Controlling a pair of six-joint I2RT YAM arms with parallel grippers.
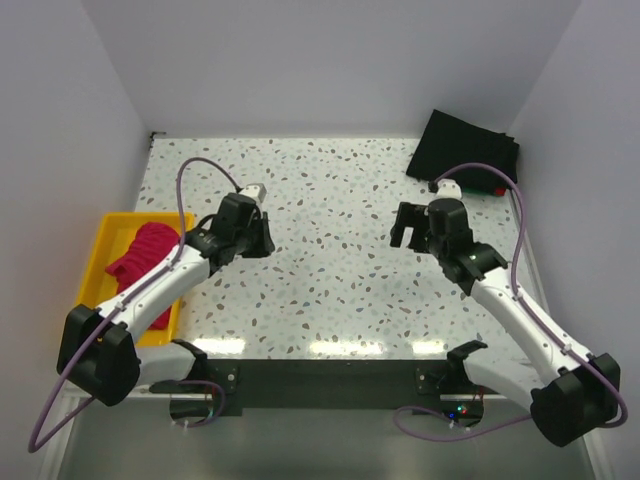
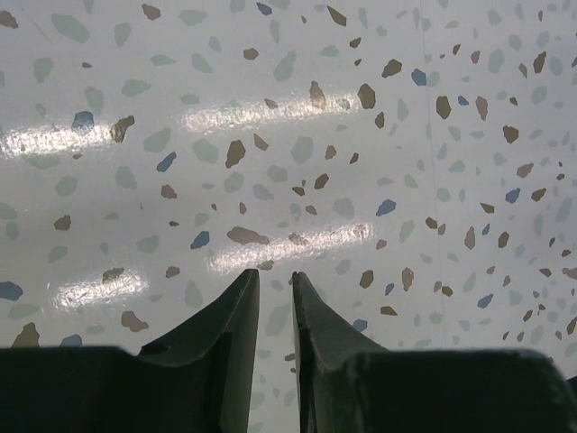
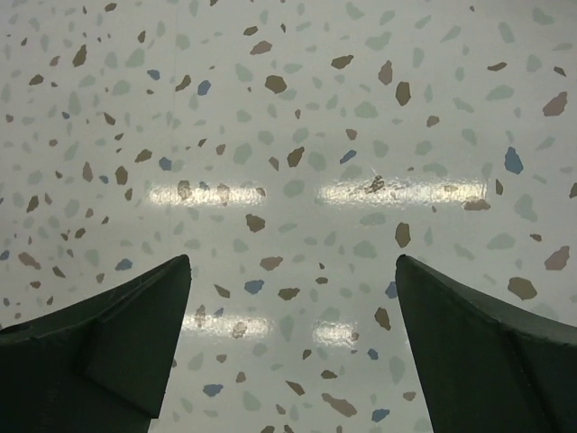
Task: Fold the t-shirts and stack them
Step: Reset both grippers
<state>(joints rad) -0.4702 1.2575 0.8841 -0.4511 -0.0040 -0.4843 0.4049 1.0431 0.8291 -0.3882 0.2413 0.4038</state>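
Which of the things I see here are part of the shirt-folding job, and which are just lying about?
Part of the job:
magenta shirt, crumpled in the yellow tray
black shirt, lying at the far right corner, with a red sliver at its near edge, perhaps another shirt

Just there:
yellow tray
speckled table

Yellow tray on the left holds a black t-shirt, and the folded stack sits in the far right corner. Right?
No. The t-shirt in the yellow tray is magenta-pink, not black; the top external view shows it. The folded stack is in the far right corner.
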